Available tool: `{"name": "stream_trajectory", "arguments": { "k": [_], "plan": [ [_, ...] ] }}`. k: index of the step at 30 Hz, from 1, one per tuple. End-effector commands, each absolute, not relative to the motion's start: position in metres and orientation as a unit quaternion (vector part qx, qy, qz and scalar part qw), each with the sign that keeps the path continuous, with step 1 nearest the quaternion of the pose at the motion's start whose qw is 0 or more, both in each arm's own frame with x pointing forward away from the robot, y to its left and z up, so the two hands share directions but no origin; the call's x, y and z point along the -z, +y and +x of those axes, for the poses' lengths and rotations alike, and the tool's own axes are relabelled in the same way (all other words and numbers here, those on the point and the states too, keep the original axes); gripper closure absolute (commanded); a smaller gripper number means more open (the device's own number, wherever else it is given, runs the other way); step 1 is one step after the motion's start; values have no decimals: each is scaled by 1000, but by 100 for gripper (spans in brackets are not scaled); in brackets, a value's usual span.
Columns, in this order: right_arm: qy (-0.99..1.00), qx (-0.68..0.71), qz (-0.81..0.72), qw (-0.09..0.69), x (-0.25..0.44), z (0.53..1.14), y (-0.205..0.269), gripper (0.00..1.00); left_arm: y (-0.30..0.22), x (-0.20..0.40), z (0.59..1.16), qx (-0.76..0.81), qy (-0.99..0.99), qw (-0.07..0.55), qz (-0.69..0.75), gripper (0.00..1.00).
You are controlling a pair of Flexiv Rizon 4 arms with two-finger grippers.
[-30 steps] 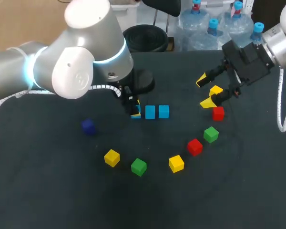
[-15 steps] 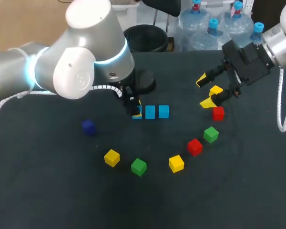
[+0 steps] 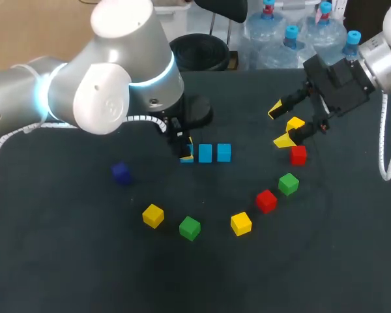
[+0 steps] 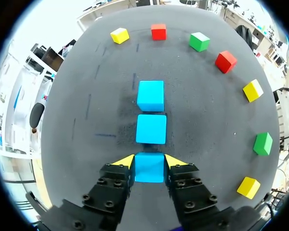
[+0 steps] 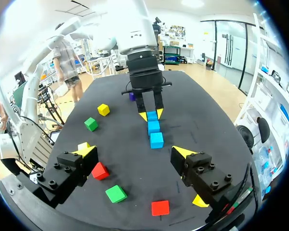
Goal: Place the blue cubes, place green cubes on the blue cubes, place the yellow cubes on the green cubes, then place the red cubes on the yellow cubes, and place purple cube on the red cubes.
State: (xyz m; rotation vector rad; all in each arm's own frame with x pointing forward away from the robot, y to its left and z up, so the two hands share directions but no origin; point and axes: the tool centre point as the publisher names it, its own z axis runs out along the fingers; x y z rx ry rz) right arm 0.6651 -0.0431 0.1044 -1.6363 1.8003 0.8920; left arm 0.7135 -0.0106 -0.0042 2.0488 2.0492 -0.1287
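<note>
Left jaws closed on end blue cube (image 4: pixel 149 167), tips on two opposite faces, cube down on surface (image 3: pixel 65 261) at near end of row. Right jaws spread wide, empty, over one yellow cube (image 3: pixel 294 122). Cubes judged light, rigid, flat-sided (probably smooth, so grip square): take opposite faces, centred, from above. Count: blue cubes (image 3: pixel 214 152) three, in line; yellow cubes three; green cubes (image 3: pixel 189 227) two; red cubes (image 3: pixel 266 200) two; purple cube (image 3: pixel 121 173) one.

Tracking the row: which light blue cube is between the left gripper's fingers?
The end cube, touched on both sides by the left gripper; the middle cube and far cube lie free ahead of it.
</note>
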Motion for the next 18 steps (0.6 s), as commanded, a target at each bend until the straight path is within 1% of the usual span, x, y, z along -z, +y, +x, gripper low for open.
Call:
{"name": "stream_trajectory", "arguments": {
  "k": [1,3,6,10,11,12,13,14,15,16,18],
  "plan": [
    [668,-332,-608,272,-104,666,-43,0,-10,6,717,47,700,117,702,73],
    [668,-332,-608,272,-104,666,-43,0,-10,7,717,47,701,116,702,71],
    [668,-332,-608,272,-104,666,-43,0,-10,7,717,47,700,115,703,62],
    [668,-332,-608,272,-104,666,-43,0,-11,7,717,48,699,115,704,49],
    [668,-332,-608,272,-104,666,-43,0,-11,7,717,48,699,114,704,44],
    [668,-332,-608,272,-104,666,-43,0,-11,7,717,48,699,114,704,37],
    [668,-332,-608,272,-104,666,-43,0,-11,7,717,48,699,114,704,27],
    [668,-332,-608,272,-104,666,-43,0,-11,7,717,48,699,114,704,23],
    [668,-332,-608,272,-104,666,-43,0,-11,7,717,48,699,114,704,15],
    [668,-332,-608,272,-104,666,-43,0,-11,7,718,48,699,114,704,9],
    [668,-332,-608,272,-104,666,-43,0,-11,7,718,48,700,114,704,0]
  ]
}}
